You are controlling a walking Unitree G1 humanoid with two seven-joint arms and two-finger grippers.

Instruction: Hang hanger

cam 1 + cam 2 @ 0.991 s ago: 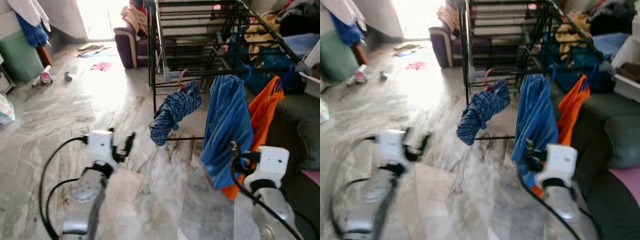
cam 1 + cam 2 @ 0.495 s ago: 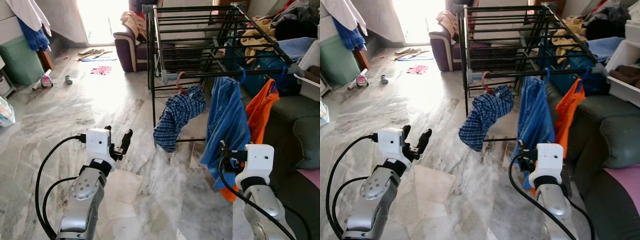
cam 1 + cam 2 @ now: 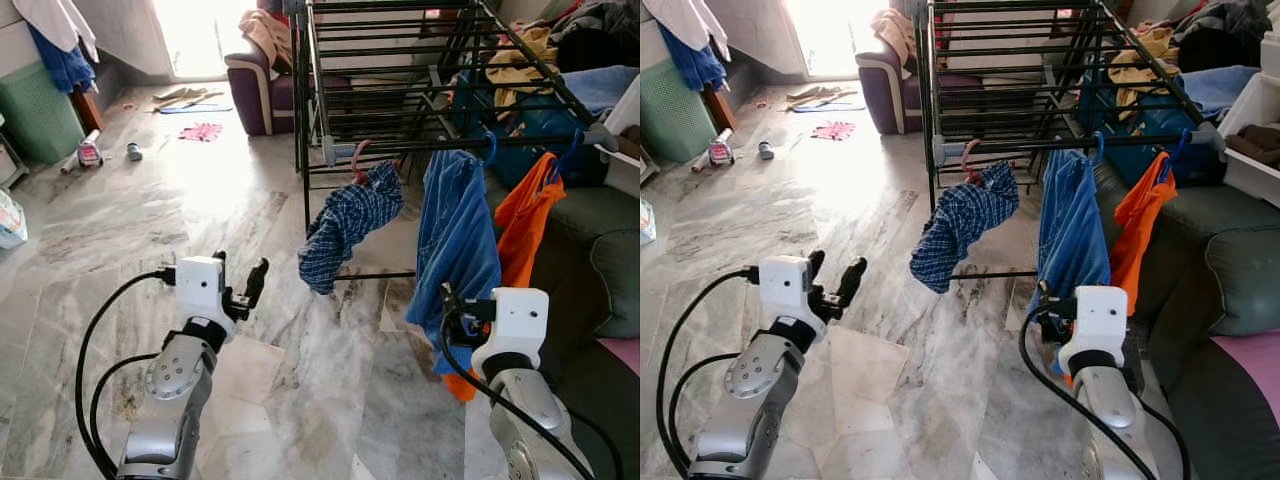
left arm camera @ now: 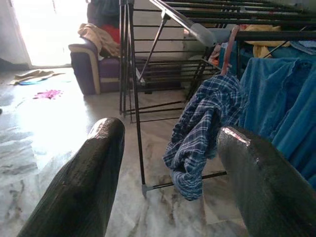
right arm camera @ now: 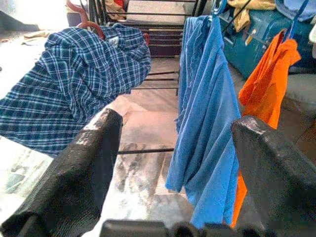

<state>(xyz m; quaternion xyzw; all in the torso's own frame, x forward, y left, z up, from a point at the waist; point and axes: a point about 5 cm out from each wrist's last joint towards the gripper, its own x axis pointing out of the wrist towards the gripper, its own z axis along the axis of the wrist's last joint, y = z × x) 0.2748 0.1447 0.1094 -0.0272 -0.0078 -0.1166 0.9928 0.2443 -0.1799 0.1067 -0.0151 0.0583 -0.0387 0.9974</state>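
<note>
Black metal drying rack [image 3: 400, 60] ahead, standing on grey marbled floor [image 3: 150, 230]. Three garments hung along its near rail: plaid blue shirt [image 3: 345, 225] on a pink hanger [image 3: 357, 160], bunched and slumped to one side; blue shirt [image 3: 455, 250] on a blue hanger hook [image 3: 490, 148] just to its right; orange garment [image 3: 525, 225] on another blue hook [image 3: 573, 152], touching the blue shirt's edge. All three hangers hooked on the rail, none held.

Left hand [image 3: 240, 285] raised over the floor, well short of the rack, fingers [image 4: 84, 182] spread wide apart and gripping nothing; plaid shirt framed between them in the left wrist view. Right hand [image 5: 173, 168] up close before the blue shirt, fingers [image 5: 79, 173] likewise parted and empty, with blue and orange cloth hanging between and beyond them.

Against half a second ago: whole scene slid upward and a little left, so a camera shift rather than any move of the clothes. Both arms much the same in pose, left hand a touch lower in frame, right wrist block still overlapping the blue shirt's hem. Garments unchanged on the rail.

Purple sofa [image 3: 255, 85] and scattered items on the floor beyond; dark couch [image 3: 600, 260] at right.
</note>
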